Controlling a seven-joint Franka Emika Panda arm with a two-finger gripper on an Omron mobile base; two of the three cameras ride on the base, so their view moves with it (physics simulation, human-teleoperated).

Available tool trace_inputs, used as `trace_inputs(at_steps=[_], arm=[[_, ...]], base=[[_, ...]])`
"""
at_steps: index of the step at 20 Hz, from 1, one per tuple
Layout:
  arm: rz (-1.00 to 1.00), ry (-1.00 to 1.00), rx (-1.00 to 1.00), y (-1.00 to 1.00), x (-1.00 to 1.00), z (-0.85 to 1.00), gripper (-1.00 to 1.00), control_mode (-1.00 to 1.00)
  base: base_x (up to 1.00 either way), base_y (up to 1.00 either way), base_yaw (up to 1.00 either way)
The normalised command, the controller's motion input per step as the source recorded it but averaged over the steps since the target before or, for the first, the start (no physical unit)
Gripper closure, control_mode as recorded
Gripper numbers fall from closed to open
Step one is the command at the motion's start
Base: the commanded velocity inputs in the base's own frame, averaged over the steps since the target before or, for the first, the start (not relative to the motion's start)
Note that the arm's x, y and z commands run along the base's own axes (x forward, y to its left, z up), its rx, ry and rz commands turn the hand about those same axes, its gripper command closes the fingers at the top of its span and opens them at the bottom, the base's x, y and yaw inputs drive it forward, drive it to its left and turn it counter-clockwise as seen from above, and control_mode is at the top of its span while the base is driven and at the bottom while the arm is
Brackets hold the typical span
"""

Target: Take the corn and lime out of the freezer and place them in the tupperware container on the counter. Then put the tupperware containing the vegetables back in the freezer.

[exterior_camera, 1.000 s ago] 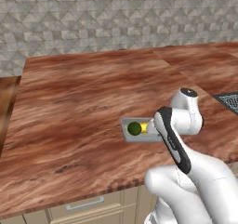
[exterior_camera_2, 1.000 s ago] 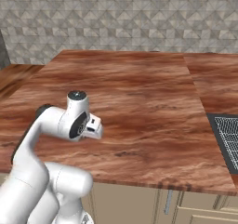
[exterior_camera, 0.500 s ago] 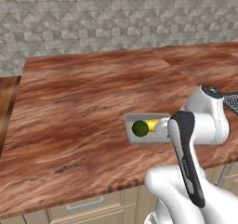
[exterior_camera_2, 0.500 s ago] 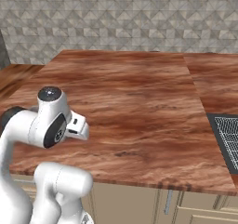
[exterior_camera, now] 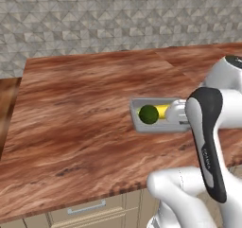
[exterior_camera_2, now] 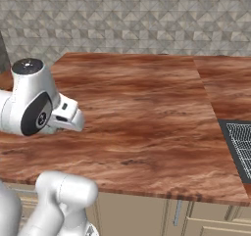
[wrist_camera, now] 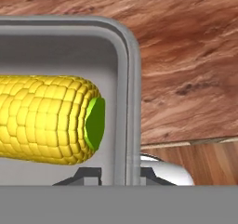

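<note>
Second half of the task in hand: one yellow corn cob with a green end [wrist_camera: 46,118] and one dark green round lime [exterior_camera: 149,114] lying side by side inside the single shallow grey rectangular tupperware container [exterior_camera: 137,124], lifted above the reddish-brown wood-grain counter [exterior_camera: 80,109] near its front edge. Two-finger gripper [wrist_camera: 120,174] closed tight astride the tray's rim wall, one tip inside and one outside. Probably next: keeping the tray level so nothing rolls out while carrying it toward the freezer. Beige drawers with silver bar handles [exterior_camera: 86,207] below the worktop.
</note>
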Motion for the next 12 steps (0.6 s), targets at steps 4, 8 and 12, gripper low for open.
trace_inputs(at_steps=[4,8,12], arm=[[0.00,0.19,0.00,0.07,-0.26,0.91,1.00,-1.00],[0.00,0.26,0.00,0.20,-0.21,0.38,1.00,-1.00],[-0.01,0.24,0.00,0.08,-0.21,0.02,1.00,-1.00]], base=[[0.00,0.00,0.00],[0.00,0.00,0.00],[0.00,0.00,0.00]])
